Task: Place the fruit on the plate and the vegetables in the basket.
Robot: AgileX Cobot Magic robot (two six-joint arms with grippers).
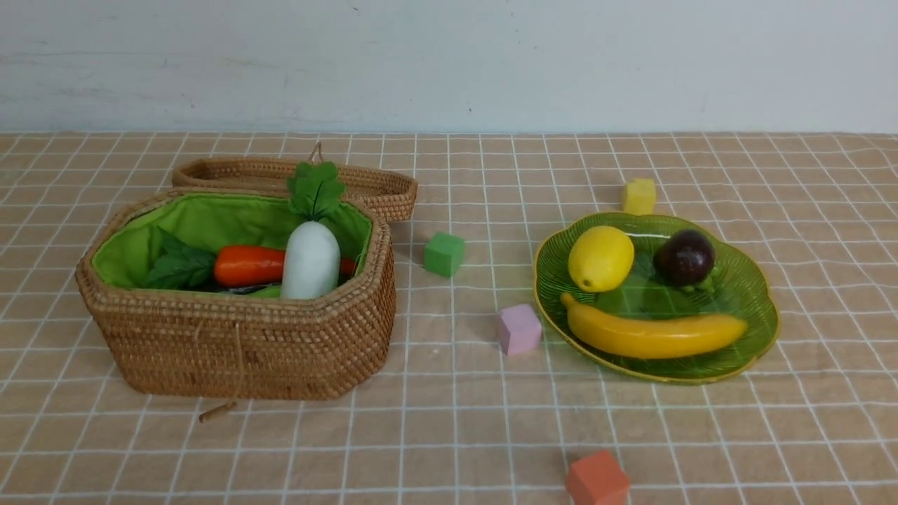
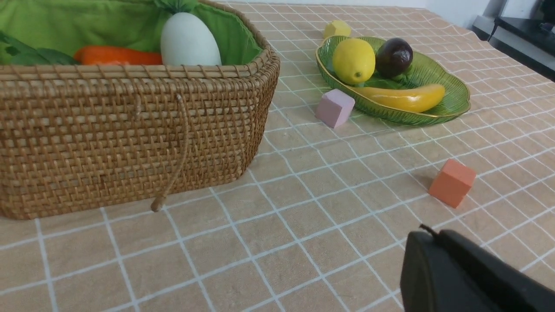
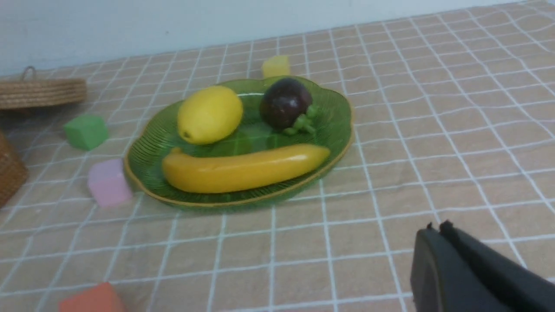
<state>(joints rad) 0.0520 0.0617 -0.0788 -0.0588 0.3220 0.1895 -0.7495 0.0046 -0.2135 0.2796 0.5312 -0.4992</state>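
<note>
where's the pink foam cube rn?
In the front view, the small pink foam cube sits on the checked tablecloth right of centre, beside the left edge of the green leaf-shaped glass plate, with the green foam cube behind it to the left.

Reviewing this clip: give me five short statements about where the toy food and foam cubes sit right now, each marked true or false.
1. The banana lies on the plate. True.
2. The lemon is in the basket. False: it sits on the plate beside the mangosteen.
3. The radish stands in the basket, above the carrot. True.
4. The pink cube rests on the plate. False: it is on the cloth just outside the rim.
5. The wicker lid covers the basket. False: it lies behind it.
</note>
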